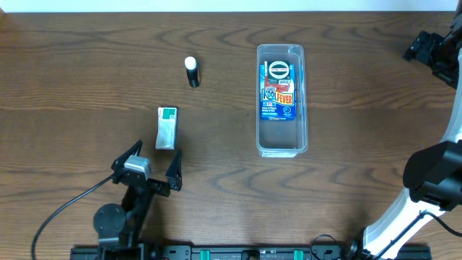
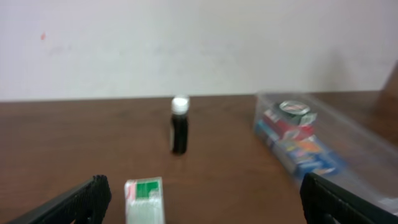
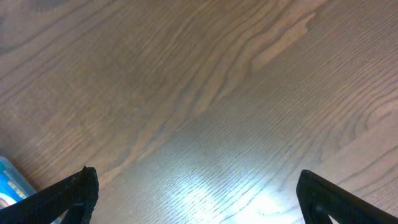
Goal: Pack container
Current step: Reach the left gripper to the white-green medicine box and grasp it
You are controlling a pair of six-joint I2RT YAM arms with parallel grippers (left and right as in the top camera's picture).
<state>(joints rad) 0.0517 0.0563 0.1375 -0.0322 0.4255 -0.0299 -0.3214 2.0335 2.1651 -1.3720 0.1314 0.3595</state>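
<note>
Near the near edge of the counter, left of centre, the left gripper [image 1: 157, 157] has its jaws spread wide with nothing between them. Just ahead of it, toward the far edge, lies the small white-and-green cardboard box [image 1: 167, 128]. Its long axis runs from near edge to far edge, roughly along the jaws' line of approach. In the left wrist view it sits closer to the left finger. Beyond it stands the small dark bottle with a white cap [image 1: 192, 72]. Right of centre lies the long clear plastic container [image 1: 282, 139], its long axis also near to far. The blue "Kool Fever" box [image 1: 278, 90] lies flat in its far part, and its near third is bare. The right gripper [image 1: 426, 49], jaws likewise spread and empty, hangs by the far right corner. We judge the left arm the nearer to both loose items.
</note>
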